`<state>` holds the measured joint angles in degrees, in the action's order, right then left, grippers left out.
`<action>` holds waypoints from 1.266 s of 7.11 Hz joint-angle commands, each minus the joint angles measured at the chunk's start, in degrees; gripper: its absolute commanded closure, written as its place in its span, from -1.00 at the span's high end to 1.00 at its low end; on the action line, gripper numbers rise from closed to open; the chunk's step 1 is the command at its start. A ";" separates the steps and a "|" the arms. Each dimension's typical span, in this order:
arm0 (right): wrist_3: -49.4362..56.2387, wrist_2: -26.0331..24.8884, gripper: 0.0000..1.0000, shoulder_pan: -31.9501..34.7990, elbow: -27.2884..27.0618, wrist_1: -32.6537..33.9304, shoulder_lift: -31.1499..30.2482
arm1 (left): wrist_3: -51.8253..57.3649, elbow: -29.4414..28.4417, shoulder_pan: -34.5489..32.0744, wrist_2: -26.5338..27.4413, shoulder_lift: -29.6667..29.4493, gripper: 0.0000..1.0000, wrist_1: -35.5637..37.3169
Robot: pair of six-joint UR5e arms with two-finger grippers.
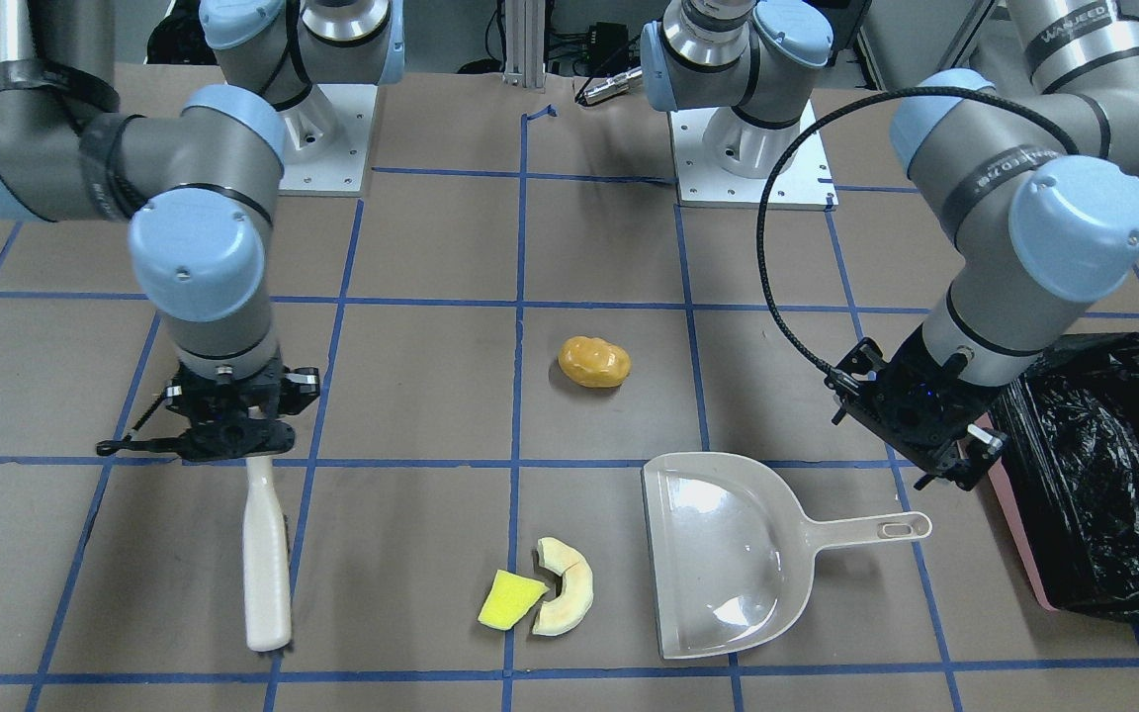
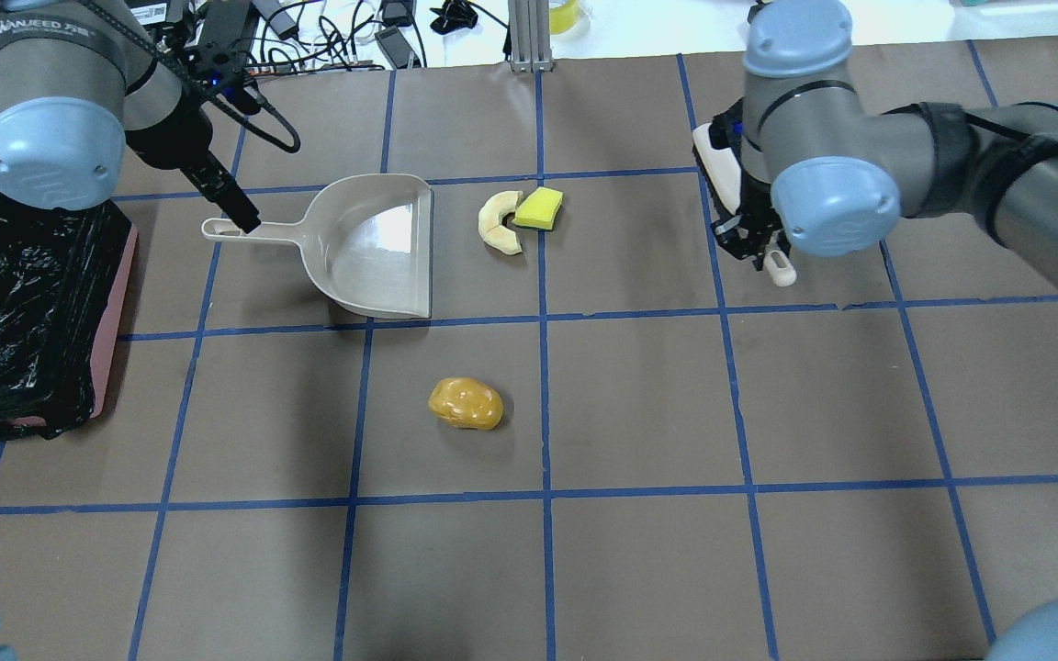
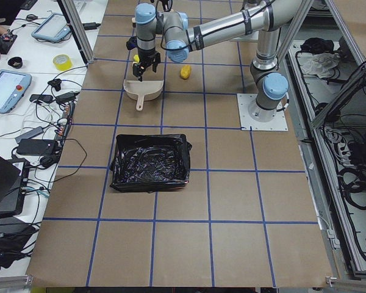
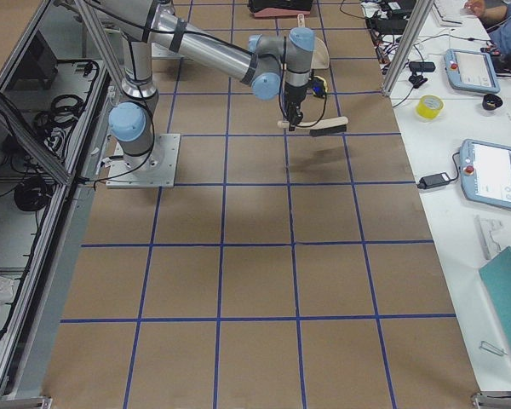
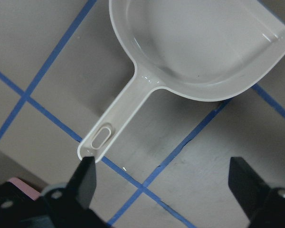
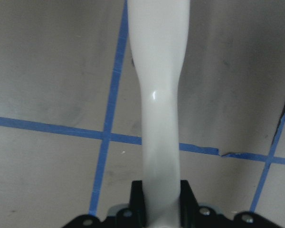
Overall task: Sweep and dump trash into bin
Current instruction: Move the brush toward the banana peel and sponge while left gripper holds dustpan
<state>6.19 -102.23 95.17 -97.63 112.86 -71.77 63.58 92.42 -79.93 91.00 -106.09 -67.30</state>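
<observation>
The glossy orange-yellow potato lump (image 1: 594,361) lies alone mid-table. The cream crescent slice (image 1: 565,588) and the yellow wedge (image 1: 510,600) lie touching, just beside the open mouth of the beige dustpan (image 1: 728,554). My left gripper (image 1: 945,435) is open and hovers over the end of the dustpan's handle (image 5: 97,142), between the pan and the bin. My right gripper (image 1: 233,435) is shut on the white handle of a brush (image 6: 159,95), which points away from the robot. The pink bin with its black bag (image 1: 1103,475) stands on the table on my left.
The table is brown paper with a blue tape grid (image 2: 543,317). The two arm bases (image 1: 747,148) stand at the robot's side. The bin also shows in the overhead view (image 2: 15,303), left of the dustpan (image 2: 373,243).
</observation>
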 commanded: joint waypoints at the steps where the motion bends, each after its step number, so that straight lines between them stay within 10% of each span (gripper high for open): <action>1: -7.84 0.36 -1.00 8.34 7.16 -1.67 7.05 | 24.04 -0.05 1.00 0.14 -5.33 1.00 5.92; 6: -17.34 4.82 -1.00 20.30 17.90 -4.84 16.91 | 38.99 -1.54 1.09 3.99 -11.07 0.86 6.57; 9: -31.10 17.89 -1.00 27.41 23.53 -4.49 19.73 | 38.46 -1.98 2.93 4.01 -12.83 0.24 6.66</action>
<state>-18.99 -89.83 119.29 -76.24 108.25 -53.05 102.21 90.58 -77.96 95.08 -118.42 -60.65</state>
